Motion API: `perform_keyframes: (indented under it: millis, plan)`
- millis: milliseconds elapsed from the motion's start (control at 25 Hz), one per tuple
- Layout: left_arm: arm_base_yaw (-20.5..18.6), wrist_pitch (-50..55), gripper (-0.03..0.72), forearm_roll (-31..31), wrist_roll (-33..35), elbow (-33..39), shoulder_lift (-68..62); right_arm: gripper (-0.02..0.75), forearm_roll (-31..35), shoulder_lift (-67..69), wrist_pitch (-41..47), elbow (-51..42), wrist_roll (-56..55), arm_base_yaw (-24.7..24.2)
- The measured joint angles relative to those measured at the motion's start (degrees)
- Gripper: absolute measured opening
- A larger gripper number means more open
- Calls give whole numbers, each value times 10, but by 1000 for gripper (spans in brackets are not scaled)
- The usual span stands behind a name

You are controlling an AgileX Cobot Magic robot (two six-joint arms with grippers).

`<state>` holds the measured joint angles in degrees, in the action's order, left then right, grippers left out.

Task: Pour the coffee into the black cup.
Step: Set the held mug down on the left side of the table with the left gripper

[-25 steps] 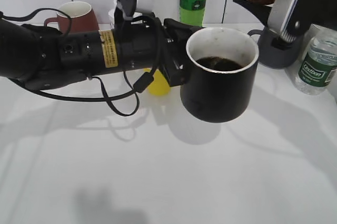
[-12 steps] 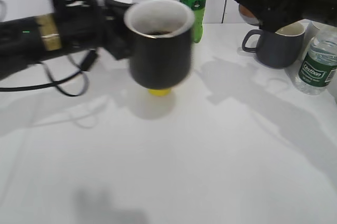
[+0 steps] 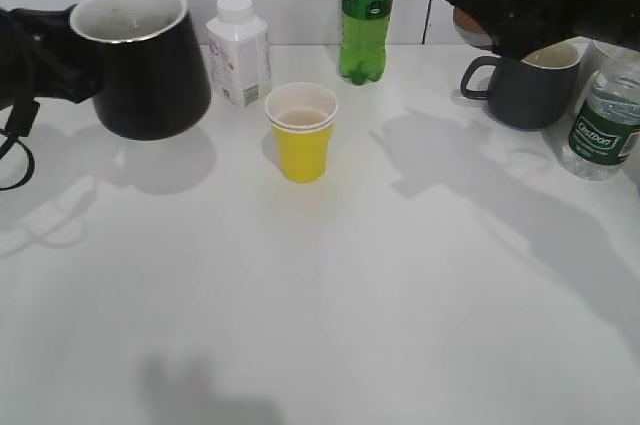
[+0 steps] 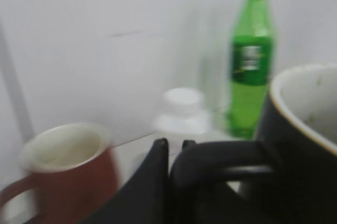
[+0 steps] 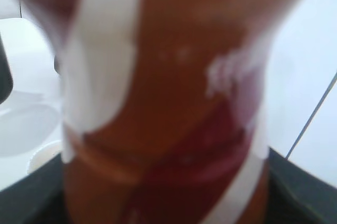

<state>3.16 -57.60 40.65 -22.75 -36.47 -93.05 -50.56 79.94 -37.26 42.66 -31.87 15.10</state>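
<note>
In the exterior view the left pincer [image 3: 62, 50] gripped the black cup [image 3: 140, 60] by its handle side, clear of the surface [image 3: 330, 285] at far left, tilted; setting it down level, well apart from the yellow paper cup [image 3: 301, 131], would avoid a spill. The left wrist view showed fingers [image 4: 210, 163] clenched on the cup's handle beside a maroon mug [image 4: 66, 168]. In the right wrist view the coffee [image 5: 168, 103] bottle filled the frame, grasped by the right pincer; keep it upright.
</note>
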Motion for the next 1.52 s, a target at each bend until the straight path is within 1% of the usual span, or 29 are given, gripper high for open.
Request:
perform_keyframes:
  millis: [120, 240, 440, 520, 720, 880, 1120, 1520]
  plan:
    - [-5, 0, 42, -78, 57, 26, 0, 527, 0, 0, 0, 0, 0, 0]
    - [-5, -3, 42, -136, 100, 35, -7, 527, 0, 0, 0, 0, 0, 0]
    - [-5, -44, 42, -215, 133, 35, -45, 527, 0, 0, 0, 0, 0, 0]
    - [-5, -64, 42, -232, 135, 35, -71, 527, 0, 0, 0, 0, 0, 0]
    - [-5, -69, 42, -249, 140, 28, -136, 527, 1, 0, 0, 0, 0, 0]
    - [-5, -69, 42, -262, 153, -4, -179, 527, 1, 0, 0, 0, 0, 0]
    - [-5, -71, 42, -262, 161, -47, -230, 527, 1, 0, 0, 0, 0, 0]
    - [-5, -86, 42, -263, 161, -61, -259, 527, 1, 0, 0, 0, 0, 0]
